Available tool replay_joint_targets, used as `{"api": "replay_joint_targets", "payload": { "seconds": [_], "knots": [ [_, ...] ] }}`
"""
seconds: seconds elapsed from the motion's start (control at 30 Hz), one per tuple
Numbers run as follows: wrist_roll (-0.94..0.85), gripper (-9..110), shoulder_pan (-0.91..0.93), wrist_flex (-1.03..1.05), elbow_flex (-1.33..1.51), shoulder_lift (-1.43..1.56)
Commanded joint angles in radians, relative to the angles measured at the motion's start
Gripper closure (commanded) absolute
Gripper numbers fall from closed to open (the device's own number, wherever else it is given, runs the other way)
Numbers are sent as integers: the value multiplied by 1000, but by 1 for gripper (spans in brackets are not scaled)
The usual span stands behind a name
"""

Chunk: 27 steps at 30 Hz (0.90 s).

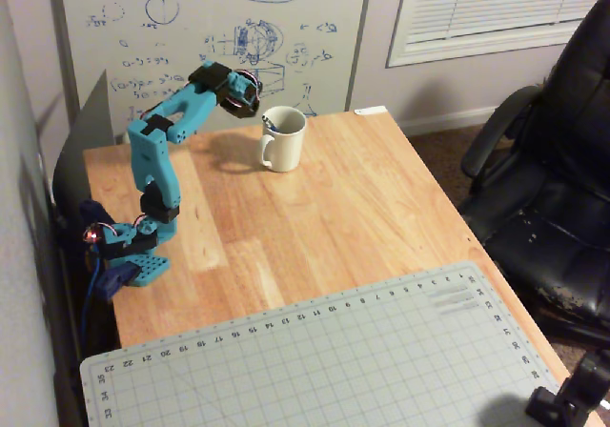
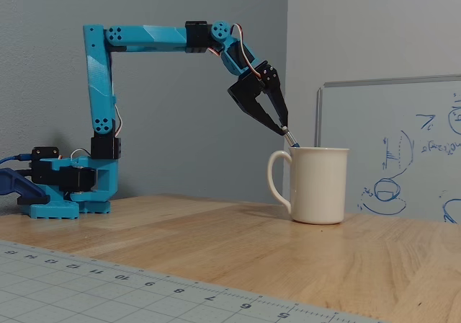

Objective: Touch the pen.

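A white mug (image 2: 317, 186) stands on the wooden table (image 2: 216, 244), with the pen (image 2: 291, 139) leaning out of it as a thin dark bluish stick over the handle-side rim. In the fixed view my black gripper (image 2: 284, 127) points down and to the right, its fingertips together, meeting the pen's top end. In the overhead view the gripper (image 1: 252, 106) hangs just left of the mug (image 1: 284, 143), and the pen (image 1: 272, 120) shows faintly inside the rim. Nothing is held between the fingers.
A whiteboard (image 1: 210, 36) leans against the wall right behind the mug. A grey cutting mat (image 1: 315, 360) covers the table's near end. A black office chair (image 1: 553, 189) stands to the right. My arm's base (image 1: 129, 251) sits at the table's left edge.
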Motion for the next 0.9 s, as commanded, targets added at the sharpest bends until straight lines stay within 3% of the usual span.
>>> {"api": "replay_joint_targets", "payload": {
  "seconds": [0.0,0.43,0.87],
  "knots": [
    [0,101,31,57,-103,25],
    [11,101,-2,212,-110,150],
    [11,101,2,204,-337,-18]
  ]
}}
